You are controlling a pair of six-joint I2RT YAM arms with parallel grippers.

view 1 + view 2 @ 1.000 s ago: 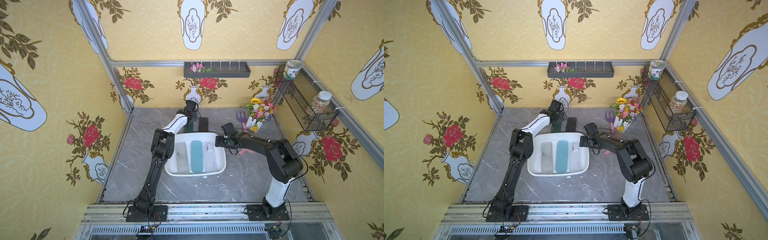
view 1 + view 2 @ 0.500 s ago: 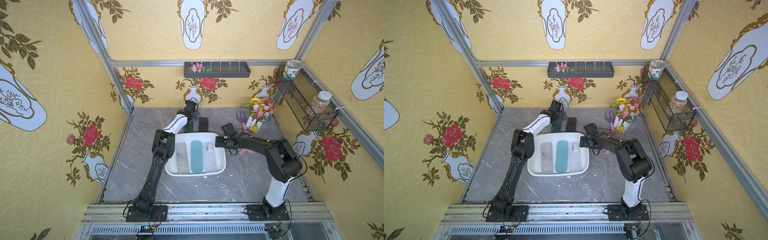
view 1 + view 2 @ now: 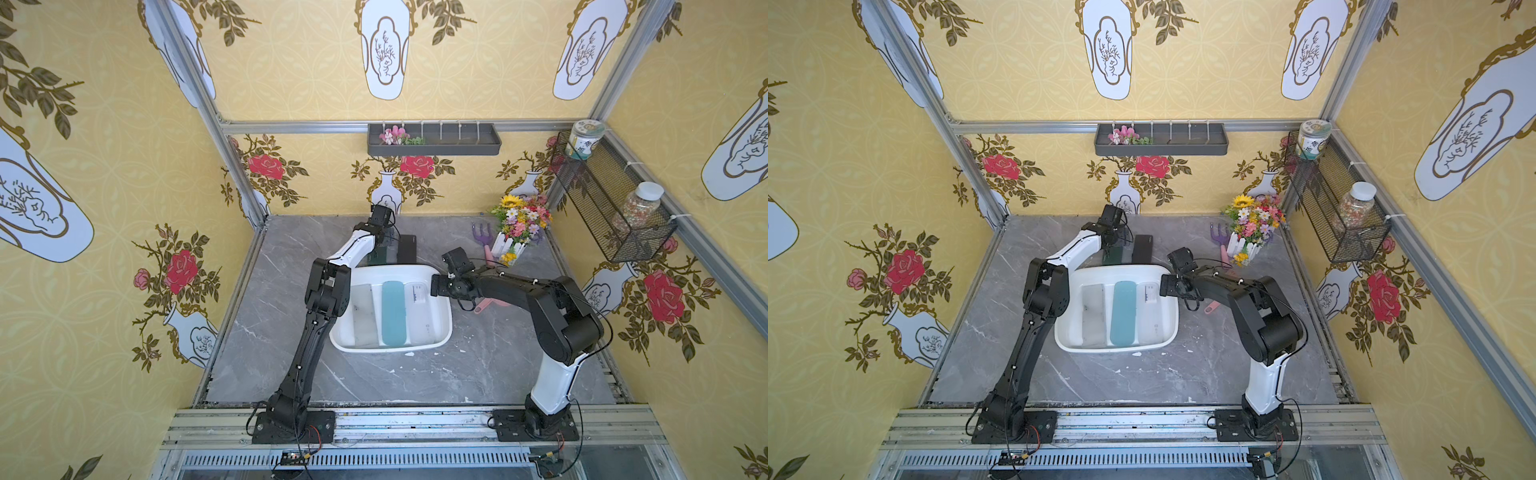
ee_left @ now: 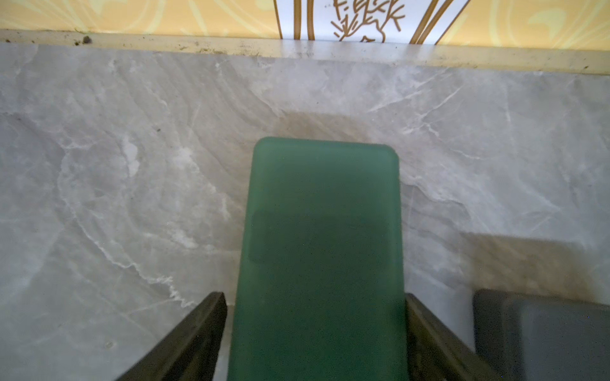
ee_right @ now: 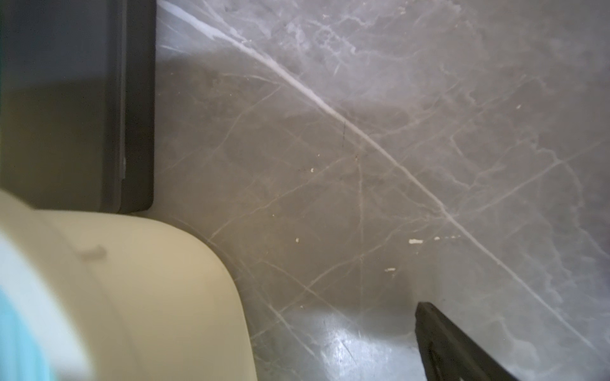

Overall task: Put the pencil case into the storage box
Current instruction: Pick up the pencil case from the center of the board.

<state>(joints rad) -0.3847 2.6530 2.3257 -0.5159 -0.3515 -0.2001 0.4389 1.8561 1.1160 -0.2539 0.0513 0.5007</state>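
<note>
The left gripper brackets the pencil case at 12 o'clock of the storage box for pickup, clamping unverifiable; the right gripper, jaws spread, stands clear at 2 o'clock.

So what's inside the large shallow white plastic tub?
Three long cases side by side: a frosted clear one, a teal one, a white one. The left arm's elbow covers the tub's left edge.

Robot test cell dressed as a home: silver aluminium-profile frame, yellow floral-print wallpaper panels, grey marble-look tabletop, two black-and-white robot arms bolted to a slotted metal rail.
</note>
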